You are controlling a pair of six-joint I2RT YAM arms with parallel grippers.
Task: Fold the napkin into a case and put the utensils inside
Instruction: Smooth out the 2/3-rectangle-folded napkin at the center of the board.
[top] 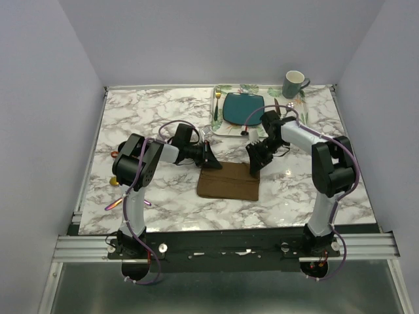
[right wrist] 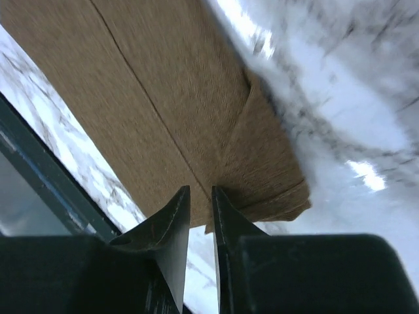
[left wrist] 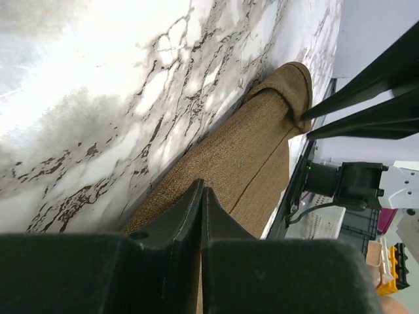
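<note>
The marbled surface (top: 163, 190) carries the folded napkin (top: 228, 183) near its middle, long axis running left to right, far edge rumpled at the right corner. The left end effector (top: 211, 159) is seen nearly closed, on top of the napkin near its far left corner. The right end effector (top: 251, 167) is held narrowly apart at the far right corner; a grip cannot be told.

Lab test cell: white enclosure walls (top: 52, 98), aluminium rail frame (top: 222, 245).

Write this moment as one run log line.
phase: folding | folded dark brown cloth napkin: flat on marble table | both arms: at its far corners | utensils: not inside
</note>
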